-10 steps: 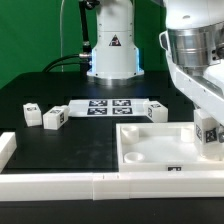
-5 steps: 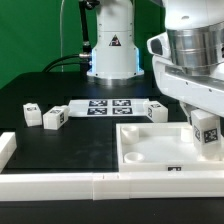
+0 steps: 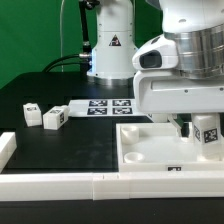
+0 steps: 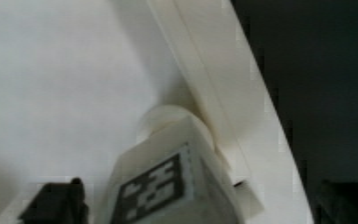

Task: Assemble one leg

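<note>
A leg (image 3: 207, 133), a small white block with a black-and-white tag, stands upright at the corner of the large white panel (image 3: 140, 162) on the exterior view's right. My gripper (image 3: 204, 128) hangs over it, one dark finger (image 3: 186, 127) just beside it with a slit between them. In the wrist view the leg (image 4: 158, 180) runs between my fingers (image 4: 55, 203), its round end resting on the panel (image 4: 51, 90) beside the raised rim. Gaps show on both sides, so my gripper (image 4: 199, 208) is open around the leg.
Two more legs (image 3: 30, 112) (image 3: 53, 118) lie on the black table at the exterior view's left. The marker board (image 3: 100, 106) lies behind them. A white rail (image 3: 100, 186) runs along the front, with a white block (image 3: 6, 148) at its left end.
My wrist has turned in place, now covering the leg that lay by the marker board. The leg on the panel has stayed in place.
</note>
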Robot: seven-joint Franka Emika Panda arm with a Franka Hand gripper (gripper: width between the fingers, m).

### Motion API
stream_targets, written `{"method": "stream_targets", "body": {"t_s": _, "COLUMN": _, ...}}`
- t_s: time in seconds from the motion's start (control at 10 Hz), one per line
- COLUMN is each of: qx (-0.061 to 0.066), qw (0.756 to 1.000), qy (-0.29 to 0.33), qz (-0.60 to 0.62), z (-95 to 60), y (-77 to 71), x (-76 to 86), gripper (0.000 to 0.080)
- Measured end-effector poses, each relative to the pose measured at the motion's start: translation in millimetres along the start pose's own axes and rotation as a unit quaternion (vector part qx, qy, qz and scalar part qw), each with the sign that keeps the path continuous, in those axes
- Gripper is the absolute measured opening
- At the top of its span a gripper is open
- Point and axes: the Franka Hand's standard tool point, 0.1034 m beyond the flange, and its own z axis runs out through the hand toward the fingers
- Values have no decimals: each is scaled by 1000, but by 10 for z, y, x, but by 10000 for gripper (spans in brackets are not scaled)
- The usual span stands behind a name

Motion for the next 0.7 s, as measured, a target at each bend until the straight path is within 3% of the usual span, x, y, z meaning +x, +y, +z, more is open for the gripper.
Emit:
{"method": "stream_targets", "body": {"t_s": 0.2, "qx": -14, "qw": 989, "qy": 4, "qz": -149, "z": -17, "y": -25, "x": 14, "gripper": 649}}
{"method": "stream_targets", "body": {"t_s": 0.4, "qx": -14, "qw": 981, "qy": 3, "qz": -195, "z": -14, "y": -2, "x": 20, "gripper": 649}}
{"method": "stream_targets", "body": {"t_s": 0.5, "qx": -14, "qw": 981, "qy": 3, "qz": -194, "z": -13, "y": -3, "x": 19, "gripper": 501}}
{"method": "stream_targets", "body": {"t_s": 0.6, "qx": -14, "qw": 981, "qy": 3, "qz": -194, "z": -12, "y": -3, "x": 19, "gripper": 501}}
{"method": "stream_targets", "body": {"t_s": 0.7, "qx": -14, "qw": 981, "qy": 3, "qz": -194, "z": -11, "y": -2, "x": 19, "gripper": 363}}
